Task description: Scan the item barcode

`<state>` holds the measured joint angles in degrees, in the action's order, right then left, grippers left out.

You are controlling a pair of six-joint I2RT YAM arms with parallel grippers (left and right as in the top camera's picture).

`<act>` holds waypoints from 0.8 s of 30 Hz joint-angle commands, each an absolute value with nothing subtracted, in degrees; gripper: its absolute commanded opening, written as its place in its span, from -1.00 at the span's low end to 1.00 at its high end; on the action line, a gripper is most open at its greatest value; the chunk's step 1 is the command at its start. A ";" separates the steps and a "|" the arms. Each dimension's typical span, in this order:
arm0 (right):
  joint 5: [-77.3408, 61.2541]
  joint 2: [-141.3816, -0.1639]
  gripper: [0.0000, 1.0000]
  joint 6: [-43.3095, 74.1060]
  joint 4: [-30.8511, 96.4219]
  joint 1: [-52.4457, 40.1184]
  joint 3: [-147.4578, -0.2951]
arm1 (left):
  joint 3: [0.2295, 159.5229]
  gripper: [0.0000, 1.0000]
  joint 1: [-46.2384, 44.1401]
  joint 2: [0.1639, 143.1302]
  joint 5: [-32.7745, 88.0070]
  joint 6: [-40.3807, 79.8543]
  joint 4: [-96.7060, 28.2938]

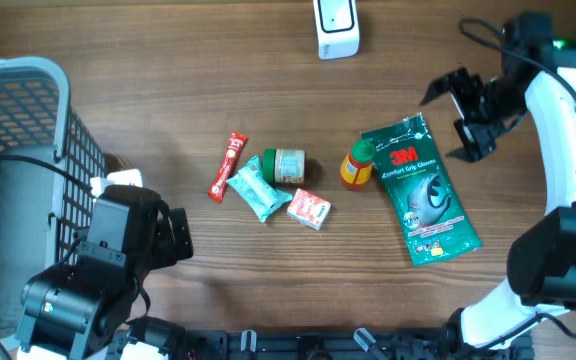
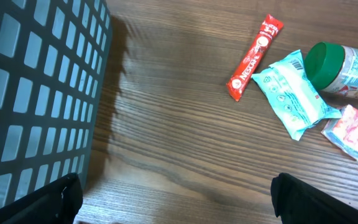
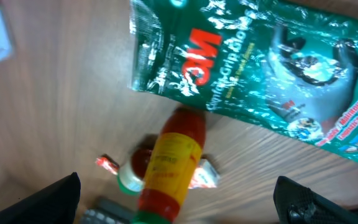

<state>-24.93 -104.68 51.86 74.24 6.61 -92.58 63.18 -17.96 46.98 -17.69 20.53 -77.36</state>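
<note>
Gloves packet (image 1: 420, 190) lies flat just beside right gripper (image 1: 450, 122); gripper wide open, empty.

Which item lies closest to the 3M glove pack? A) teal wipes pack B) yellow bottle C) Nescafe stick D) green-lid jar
B: the yellow bottle lies right at the upper left edge of the 3M glove pack, nearer than anything else.

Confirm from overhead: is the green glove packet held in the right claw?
No, the glove packet lies flat on the table while the right claw stands open and empty.
</note>
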 commanded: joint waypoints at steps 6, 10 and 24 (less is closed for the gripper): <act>-45.28 -111.37 1.00 40.45 58.59 6.15 -75.50 | 63.29 1.00 -18.06 46.98 -17.41 21.47 -77.28; -51.07 -115.57 1.00 38.59 55.75 3.70 -75.33 | 63.29 1.00 -18.06 46.98 -17.41 21.50 -77.28; -52.62 -121.16 0.99 37.32 52.75 -4.32 -75.29 | 63.29 1.00 -18.06 46.98 -17.41 21.47 -77.28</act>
<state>-51.40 -118.02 38.68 52.75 -3.51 -75.50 63.18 -17.96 46.98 -17.69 20.53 -77.38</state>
